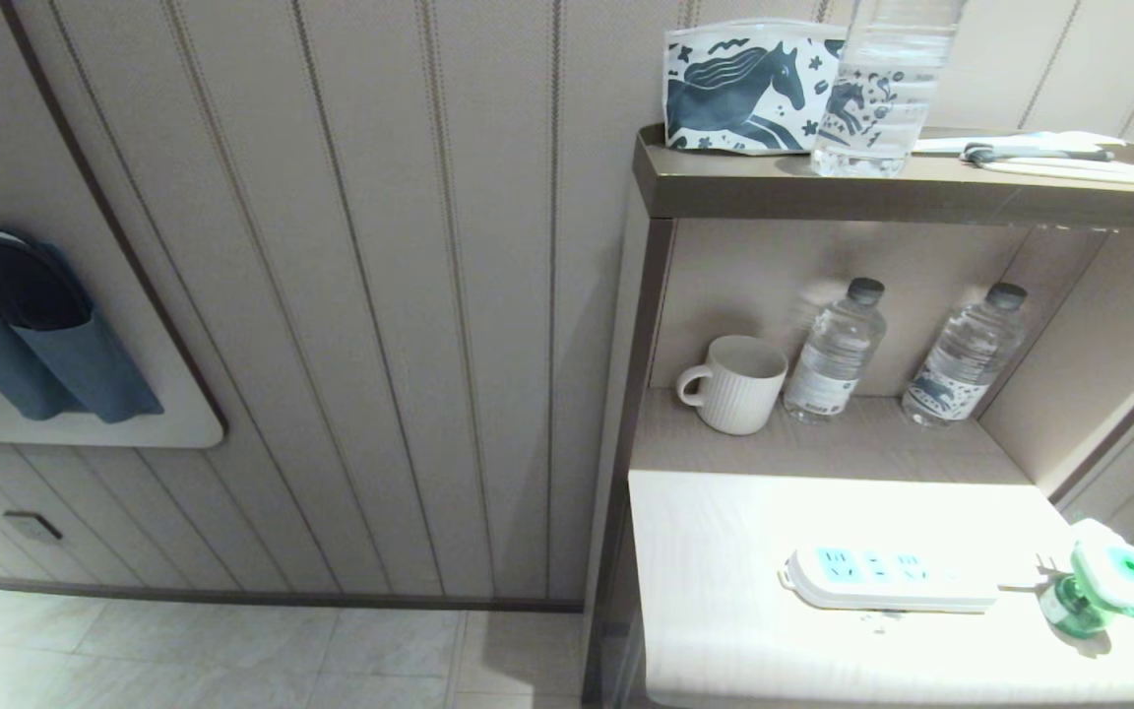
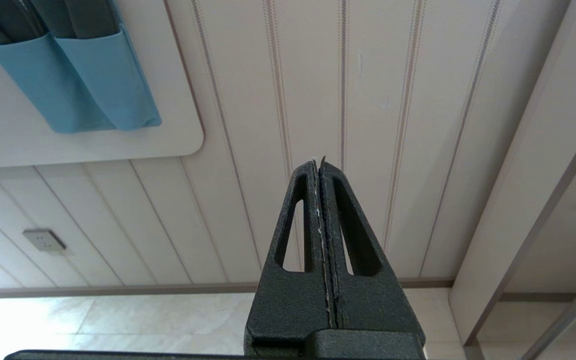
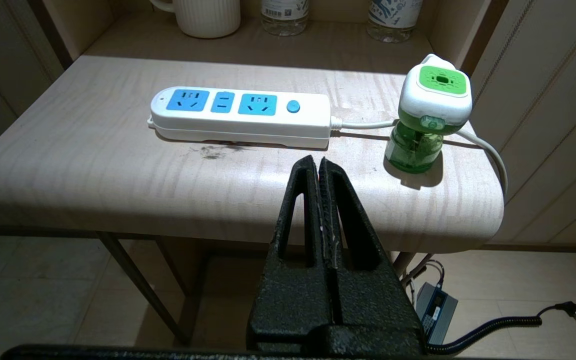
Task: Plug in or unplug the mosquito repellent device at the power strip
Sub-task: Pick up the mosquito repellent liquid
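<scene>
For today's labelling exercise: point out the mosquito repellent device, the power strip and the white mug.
mosquito repellent device [image 3: 435, 95], right wrist view, on its white head.
power strip [image 3: 240, 122], right wrist view, on its white casing below the sockets.
white mug [image 1: 736, 386], head view, on its ribbed side.

No words, brand names or numbers could be read anywhere. The two clear plastic water bottles with dark caps [image 1: 835, 351] on the lower shelf carried white paper labels whose print was too small to make out. The white fabric pouch [image 1: 752, 87] on the top shelf bore only a dark blue pattern of a horse and small flowers, with no lettering on it
</scene>
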Robot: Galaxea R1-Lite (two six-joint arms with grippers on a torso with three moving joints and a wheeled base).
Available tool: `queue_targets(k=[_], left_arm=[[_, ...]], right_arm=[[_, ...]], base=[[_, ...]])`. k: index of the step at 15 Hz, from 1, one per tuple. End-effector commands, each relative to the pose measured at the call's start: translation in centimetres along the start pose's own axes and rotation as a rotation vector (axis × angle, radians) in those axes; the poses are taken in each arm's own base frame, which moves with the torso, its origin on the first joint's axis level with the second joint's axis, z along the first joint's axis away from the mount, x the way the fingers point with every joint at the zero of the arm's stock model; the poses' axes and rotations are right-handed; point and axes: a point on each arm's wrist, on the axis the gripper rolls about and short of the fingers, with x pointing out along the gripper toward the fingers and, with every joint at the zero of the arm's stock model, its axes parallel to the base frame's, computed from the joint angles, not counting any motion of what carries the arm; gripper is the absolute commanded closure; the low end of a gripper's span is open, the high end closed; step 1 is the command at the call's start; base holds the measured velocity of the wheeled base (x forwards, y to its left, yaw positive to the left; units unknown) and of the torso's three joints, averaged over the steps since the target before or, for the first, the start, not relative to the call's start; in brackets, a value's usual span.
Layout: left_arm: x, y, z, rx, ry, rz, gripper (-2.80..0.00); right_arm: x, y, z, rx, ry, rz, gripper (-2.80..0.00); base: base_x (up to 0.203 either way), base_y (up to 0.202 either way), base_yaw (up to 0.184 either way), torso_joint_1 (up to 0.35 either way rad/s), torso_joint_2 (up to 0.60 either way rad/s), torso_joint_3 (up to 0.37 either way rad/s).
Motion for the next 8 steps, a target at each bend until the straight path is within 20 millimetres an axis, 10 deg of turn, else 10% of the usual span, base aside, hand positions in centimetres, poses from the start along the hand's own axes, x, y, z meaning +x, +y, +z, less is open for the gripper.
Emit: queue_targets(k=[1,8], left_arm=[[0.0,0.0,0.01,0.0,-0.001,0.001,0.0],[0.0,0.0,0.01,0.001,-0.001,0.001,0.0]], right_arm=[[-0.01,0.0,-0.01,0.0,-0.002,0.001,0.0],[-0.01,0.0,0.01,0.001,-0.003,0.001,0.0]], base=[[0.0,0.0,0.0,0.0,0.0,0.0],[0.0,0.0,0.0,0.0,0.0,0.0]])
